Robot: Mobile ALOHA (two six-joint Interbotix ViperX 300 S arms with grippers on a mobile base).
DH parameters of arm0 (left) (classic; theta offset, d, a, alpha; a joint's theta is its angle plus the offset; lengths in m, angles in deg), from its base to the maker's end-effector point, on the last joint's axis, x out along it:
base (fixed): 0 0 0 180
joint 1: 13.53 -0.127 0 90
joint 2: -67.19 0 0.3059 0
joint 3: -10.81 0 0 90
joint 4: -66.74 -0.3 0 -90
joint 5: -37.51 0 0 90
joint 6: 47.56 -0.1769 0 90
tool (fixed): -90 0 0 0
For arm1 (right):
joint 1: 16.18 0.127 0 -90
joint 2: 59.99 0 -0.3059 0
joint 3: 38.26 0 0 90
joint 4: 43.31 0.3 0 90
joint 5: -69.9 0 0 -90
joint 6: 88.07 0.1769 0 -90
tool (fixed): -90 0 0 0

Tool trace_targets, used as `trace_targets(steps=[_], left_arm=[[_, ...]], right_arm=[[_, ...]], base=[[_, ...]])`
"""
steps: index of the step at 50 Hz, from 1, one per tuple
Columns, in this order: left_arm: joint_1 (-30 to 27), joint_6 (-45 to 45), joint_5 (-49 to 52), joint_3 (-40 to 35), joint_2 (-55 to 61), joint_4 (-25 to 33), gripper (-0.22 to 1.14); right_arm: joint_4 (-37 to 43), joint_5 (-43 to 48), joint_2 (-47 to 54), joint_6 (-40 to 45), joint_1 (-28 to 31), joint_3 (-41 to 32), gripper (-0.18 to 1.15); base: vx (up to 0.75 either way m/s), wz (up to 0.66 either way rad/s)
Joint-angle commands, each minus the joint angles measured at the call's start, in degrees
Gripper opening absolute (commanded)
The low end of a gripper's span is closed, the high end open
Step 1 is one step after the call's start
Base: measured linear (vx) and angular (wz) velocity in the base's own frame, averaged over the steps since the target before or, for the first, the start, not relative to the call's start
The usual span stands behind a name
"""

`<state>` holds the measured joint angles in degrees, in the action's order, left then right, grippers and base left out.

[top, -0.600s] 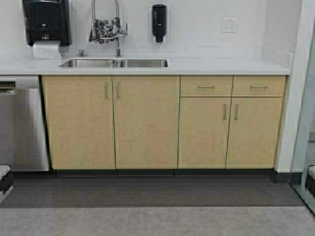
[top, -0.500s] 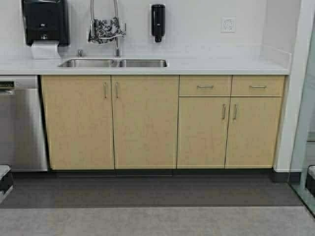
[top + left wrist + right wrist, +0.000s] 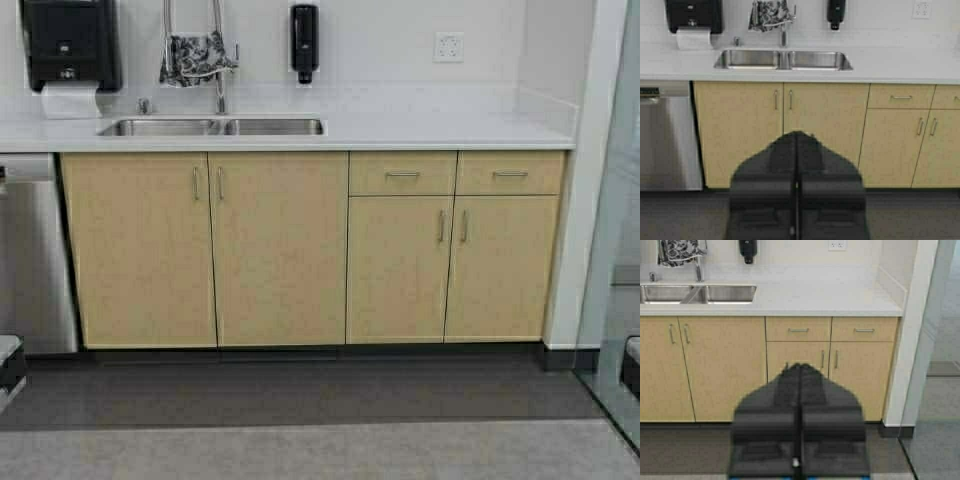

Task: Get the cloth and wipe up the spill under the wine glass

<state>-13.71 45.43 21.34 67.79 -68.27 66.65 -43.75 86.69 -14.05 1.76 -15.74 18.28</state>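
Counter (image 3: 430, 130) spans the upper frame; no wine glass or spill shows. Cloth (image 3: 195, 57) hangs draped over the faucet (image 3: 218, 60) at upper left, limp and light; it would likely bunch, so pinching a hanging fold suits. Left gripper (image 3: 796, 200) and right gripper (image 3: 800, 432) sit pressed together, empty.

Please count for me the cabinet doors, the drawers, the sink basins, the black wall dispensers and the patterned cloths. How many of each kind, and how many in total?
cabinet doors: 4
drawers: 2
sink basins: 2
black wall dispensers: 2
cloth: 1
Total: 11
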Motion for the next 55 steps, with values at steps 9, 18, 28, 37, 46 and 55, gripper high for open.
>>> trace_targets(steps=[9,18,28,37,46,55], left_arm=[[-0.2,0.2,-1.4,-0.5,-0.4,-0.2,0.03],[-0.2,0.8,-1.6,-0.5,-0.4,-0.2,0.03],[-0.2,1.3,-2.3,-0.1,-0.7,-0.2,0.03],[-0.2,1.3,-3.4,0.4,-0.7,-0.2,0.03],[-0.2,1.4,-4.2,0.9,-0.8,-0.2,0.03],[-0.2,1.6,-4.6,1.0,-0.9,-0.2,0.03]], right_arm=[[-0.1,0.8,0.5,0.3,0.1,-1.5,0.05],[0.0,0.8,-0.1,0.4,0.1,-1.6,0.05],[-0.1,0.9,-0.3,1.1,0.1,-1.6,0.05],[-0.1,0.9,-0.3,1.1,0.1,-1.4,0.05],[0.0,1.2,-0.3,1.8,0.1,-1.4,0.05],[-0.1,1.8,-0.3,3.1,0.1,-1.4,0.05]], base=[[0.2,0.03],[0.27,0.04],[0.32,0.12],[0.35,0.17],[0.38,0.22],[0.39,0.17]])
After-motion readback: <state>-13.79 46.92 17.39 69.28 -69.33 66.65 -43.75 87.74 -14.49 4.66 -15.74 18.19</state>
